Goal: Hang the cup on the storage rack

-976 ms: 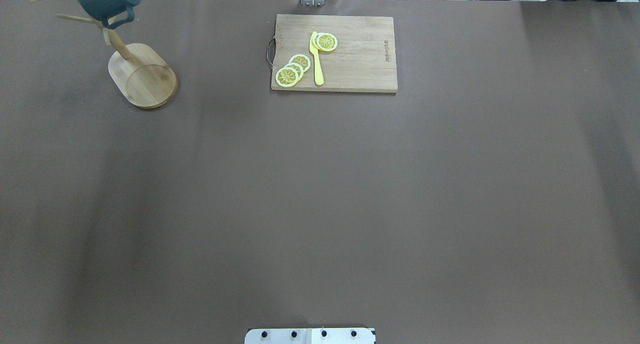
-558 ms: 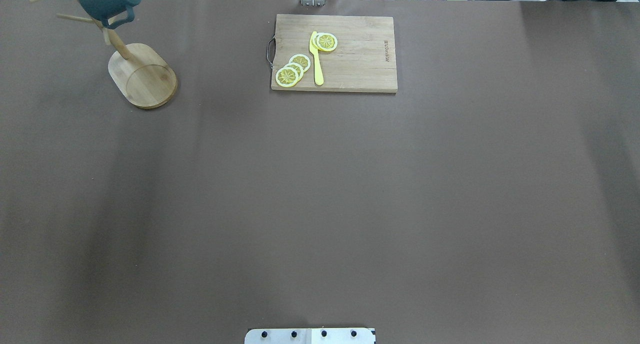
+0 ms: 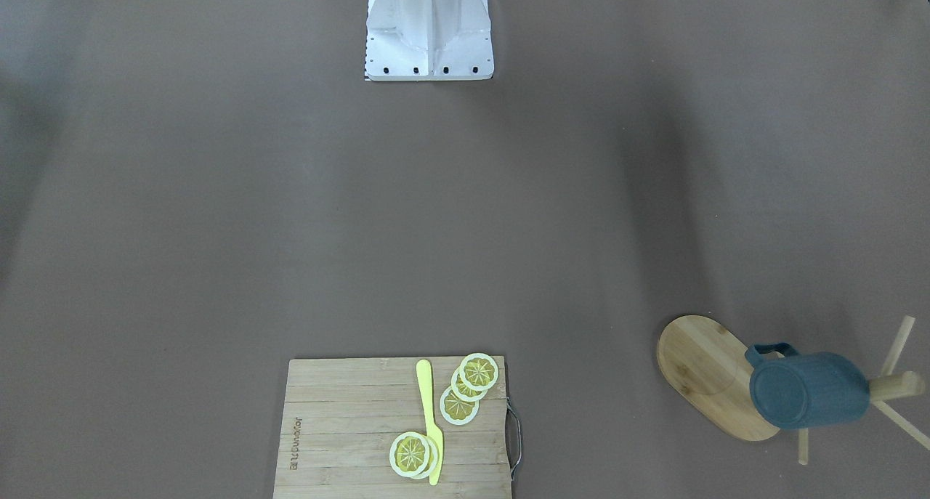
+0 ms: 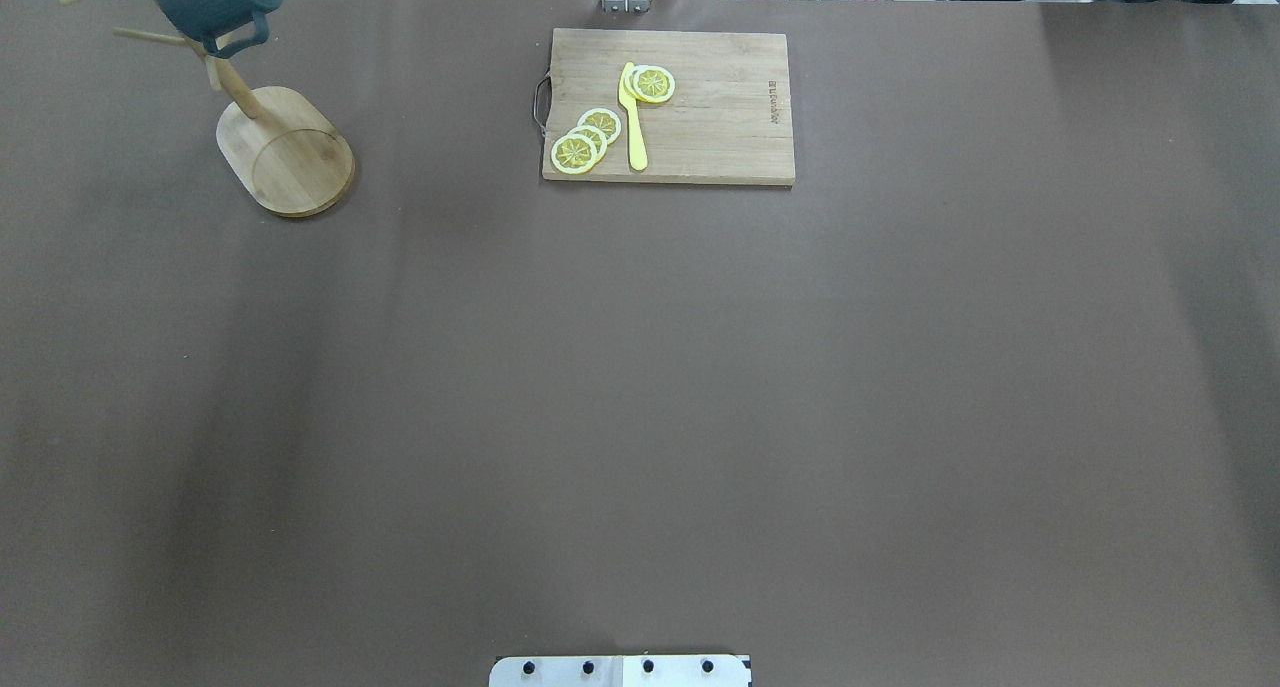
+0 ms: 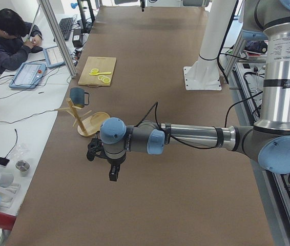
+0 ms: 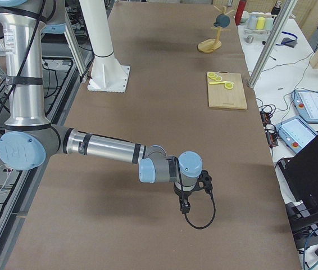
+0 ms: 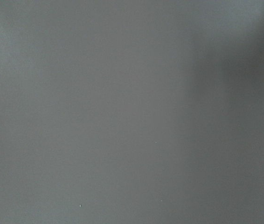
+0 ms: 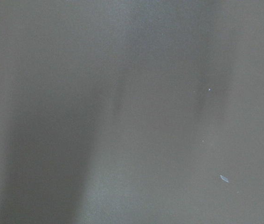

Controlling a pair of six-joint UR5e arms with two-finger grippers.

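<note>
Cup [image 3: 806, 390] is found off the desk [image 3: 465, 216], carried on the rack [image 3: 694, 361] at the far corner on the robot's left. It lies tilted on its side beside the post [image 3: 901, 385], bottom outward, handle towards the oval base. Which peg bears it, and how far the handle sits down that peg, cannot be made out.

Left hand [image 5: 109, 166] hangs over bare desk, near the rack but apart from it. Right hand [image 6: 186, 203] hangs over bare desk at the opposite end, well apart. Each shows only from the side cameras, so I cannot tell how far either is open; nothing can be seen in either. Both wrist cameras show desk covering, the left one also a sliver of the rack's base.

Assessment: the hanging appears done, and the step in hand is leaving it undisturbed.
- Any left arm travel should lead away from the rack, not across it; the thin pegs would pass a knock straight to the cup.
- Check that the handle is seated near the post, not at a peg tip.
- Risk noted: the cup's weight hangs to one side of a light stand.

Cutting board [image 3: 349, 426] with lemon slices [image 3: 468, 386] and yellow knife [image 3: 430, 423] lies well clear.
</note>
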